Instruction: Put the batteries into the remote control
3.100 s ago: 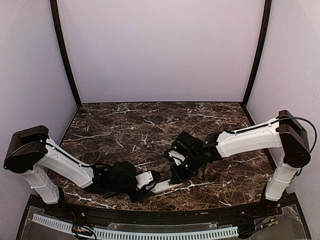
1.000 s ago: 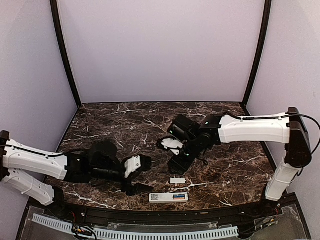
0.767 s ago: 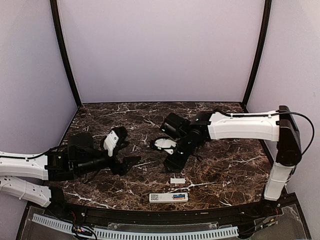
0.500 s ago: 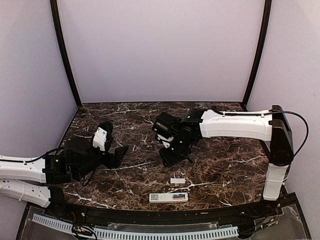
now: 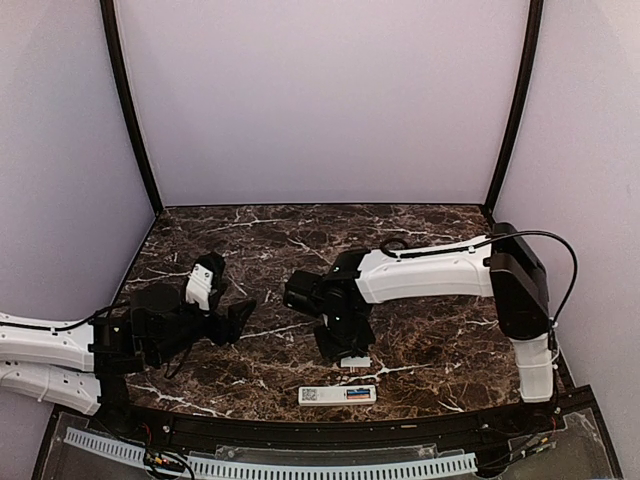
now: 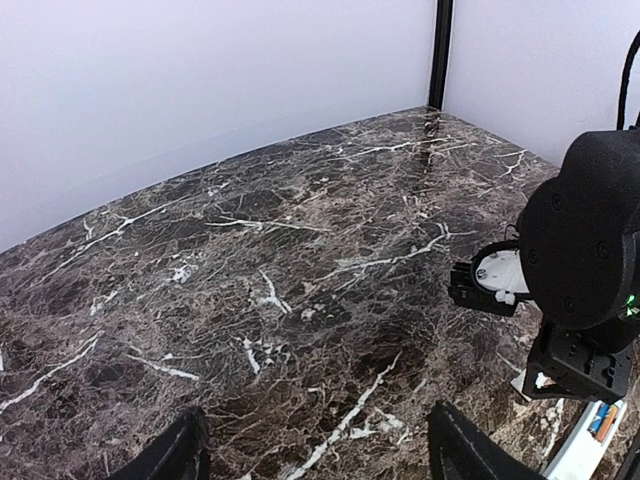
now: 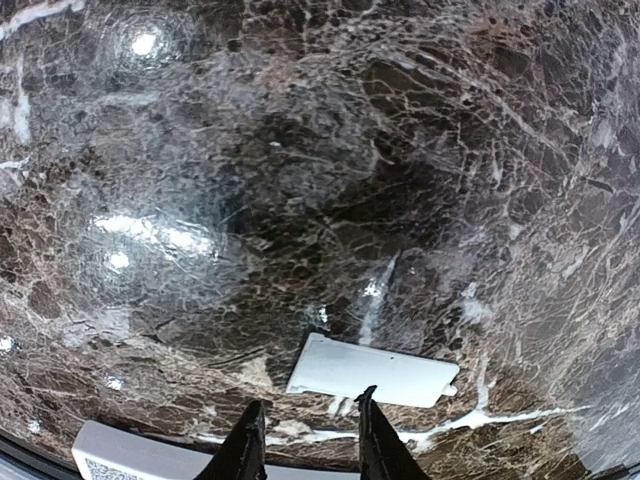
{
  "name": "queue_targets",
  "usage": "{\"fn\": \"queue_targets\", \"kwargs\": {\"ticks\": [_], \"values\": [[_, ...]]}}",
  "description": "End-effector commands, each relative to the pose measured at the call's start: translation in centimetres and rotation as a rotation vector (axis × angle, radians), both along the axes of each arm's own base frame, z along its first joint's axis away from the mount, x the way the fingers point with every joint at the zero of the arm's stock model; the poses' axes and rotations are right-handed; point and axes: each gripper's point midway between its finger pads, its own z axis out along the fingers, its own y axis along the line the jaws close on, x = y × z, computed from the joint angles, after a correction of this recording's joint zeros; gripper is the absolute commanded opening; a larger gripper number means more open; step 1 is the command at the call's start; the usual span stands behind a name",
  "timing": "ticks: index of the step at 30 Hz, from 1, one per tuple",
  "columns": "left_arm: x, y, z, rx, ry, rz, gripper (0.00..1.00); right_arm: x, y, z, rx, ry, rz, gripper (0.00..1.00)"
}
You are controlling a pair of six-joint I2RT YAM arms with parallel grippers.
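Remote [image 5: 338,395]: flat on the counter [image 5: 250,250] by the near edge, back up, so the recess is reachable.
Batteries [image 5: 356,394]: orange and blue, apparently both seated in that recess.
Cover [image 7: 372,375]: small white lid flat on the counter just beyond the remote, not touching it; probably the piece left to fit.
Right gripper [image 7: 305,445]: pointing down over the lid, fingers narrowly spread and pinching nothing.
Right arm: reaches in from the right, wrist bent down.
Left gripper [image 6: 320,455]: spread wide, empty, high over bare counter, well apart.
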Motion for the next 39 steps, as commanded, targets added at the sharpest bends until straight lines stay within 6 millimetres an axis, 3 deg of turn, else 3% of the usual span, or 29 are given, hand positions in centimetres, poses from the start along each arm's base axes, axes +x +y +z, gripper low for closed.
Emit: {"fn": "queue_targets", "kwargs": {"ticks": [1, 15, 18, 19, 21, 28, 34, 39], "values": [[-0.4, -1.0, 0.2, -0.029, -0.006, -0.055, 0.73, -0.2, -0.2, -0.5, -0.017, -0.005, -0.051, 0.29], [-0.5, -1.6, 0.2, -0.029, -0.008, -0.087, 0.73, -0.2, -0.6, -3.6, -0.032, 0.044, -0.045, 0.22], [-0.6, -1.7, 0.1, -0.026, -0.007, -0.091, 0.73, -0.1, -0.9, -4.2, -0.027, 0.051, -0.047, 0.17], [-0.6, -1.6, 0.2, -0.023, -0.013, -0.090, 0.73, -0.2, -0.7, -4.5, 0.010, 0.067, -0.044, 0.05], [-0.5, -1.6, 0.3, -0.021, -0.016, -0.087, 0.73, -0.2, -0.6, -4.4, 0.025, 0.076, -0.026, 0.00], [-0.6, -1.4, 0.2, -0.007, -0.019, -0.086, 0.73, -0.7, 0.0, -3.8, 0.066, 0.095, 0.083, 0.00], [-0.6, -1.4, 0.3, 0.008, -0.032, -0.093, 0.73, -1.8, 2.6, -1.0, 0.272, 0.122, 0.174, 0.00], [-0.8, -1.8, -0.2, 0.019, -0.041, -0.118, 0.72, -1.9, 2.7, -0.1, 0.321, 0.117, 0.189, 0.00]]}}
